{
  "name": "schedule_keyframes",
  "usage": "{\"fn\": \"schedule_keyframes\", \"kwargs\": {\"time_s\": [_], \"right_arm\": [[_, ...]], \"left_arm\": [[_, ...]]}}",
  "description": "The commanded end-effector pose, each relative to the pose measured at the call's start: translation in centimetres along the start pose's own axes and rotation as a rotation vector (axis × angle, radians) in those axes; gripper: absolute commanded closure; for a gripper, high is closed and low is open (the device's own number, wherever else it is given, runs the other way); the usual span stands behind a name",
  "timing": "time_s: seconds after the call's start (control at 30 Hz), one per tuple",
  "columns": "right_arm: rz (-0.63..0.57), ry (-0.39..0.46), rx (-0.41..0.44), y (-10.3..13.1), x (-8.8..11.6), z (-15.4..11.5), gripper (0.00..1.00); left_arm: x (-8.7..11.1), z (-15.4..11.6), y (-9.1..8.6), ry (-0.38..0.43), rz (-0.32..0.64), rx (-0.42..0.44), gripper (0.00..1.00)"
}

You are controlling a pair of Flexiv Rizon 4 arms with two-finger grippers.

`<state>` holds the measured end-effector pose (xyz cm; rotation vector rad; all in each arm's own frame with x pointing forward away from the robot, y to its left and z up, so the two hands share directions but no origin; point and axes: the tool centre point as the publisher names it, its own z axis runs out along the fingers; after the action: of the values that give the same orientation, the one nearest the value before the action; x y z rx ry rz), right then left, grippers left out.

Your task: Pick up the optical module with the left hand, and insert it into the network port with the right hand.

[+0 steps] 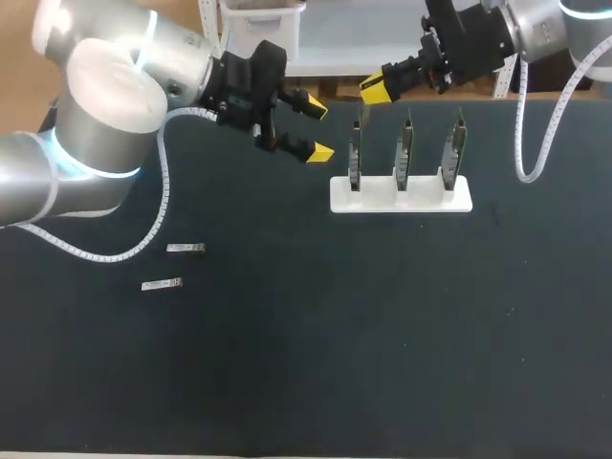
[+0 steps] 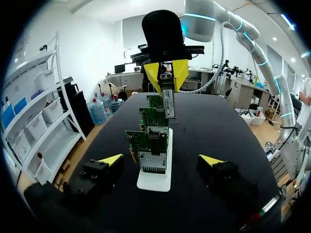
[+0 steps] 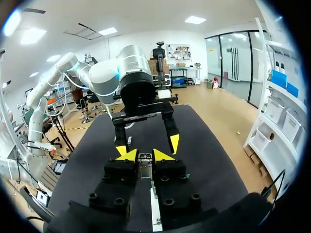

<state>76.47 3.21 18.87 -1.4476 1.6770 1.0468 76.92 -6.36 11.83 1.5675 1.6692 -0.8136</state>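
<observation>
Optical module (image 3: 145, 170) is pinched between the yellow tips of the right gripper (image 3: 144, 156), hanging below them just over the network cards (image 2: 148, 138) on the white stand (image 2: 154, 180). It looks small, light, rigid and probably slick, so hold mid-body on the flat sides, leaving the plug end free. Left gripper (image 1: 318, 128) is spread wide and empty, facing the cards; two spare modules (image 1: 185, 249) lie well away from it.

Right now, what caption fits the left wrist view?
Open left gripper faces the card rack; right gripper beyond holds the optical module.
</observation>
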Motion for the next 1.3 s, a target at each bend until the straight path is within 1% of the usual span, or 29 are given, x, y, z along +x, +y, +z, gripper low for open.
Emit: {"fn": "schedule_keyframes", "kwargs": {"time_s": [0.03, 0.23, 0.4, 0.53, 0.7, 1.3], "right_arm": [[-0.001, -0.006, 0.009, 0.3, 0.2, -0.1, 1.00], [0.003, -0.010, 0.014, 0.3, 0.3, -0.2, 1.00], [0.000, -0.019, 0.020, 0.3, 0.3, -0.2, 1.00], [0.001, -0.025, 0.023, 0.3, 0.4, -0.3, 1.00], [0.004, -0.031, 0.031, 0.1, 0.6, -0.6, 1.00], [-0.003, -0.034, 0.025, 0.1, 0.5, -0.5, 1.00]], "left_arm": [[0.4, 0.5, 1.2, 0.032, -0.012, 0.028, 0.00], [1.2, 0.7, 1.4, 0.067, -0.034, 0.031, 0.00], [1.0, 1.0, 1.5, 0.091, -0.021, 0.075, 0.00], [0.9, 1.0, 1.6, 0.097, -0.020, 0.083, 0.00], [0.9, 1.5, 1.0, 0.109, -0.016, 0.102, 0.00], [1.4, 2.0, 0.3, 0.138, -0.015, 0.125, 0.00]]}}
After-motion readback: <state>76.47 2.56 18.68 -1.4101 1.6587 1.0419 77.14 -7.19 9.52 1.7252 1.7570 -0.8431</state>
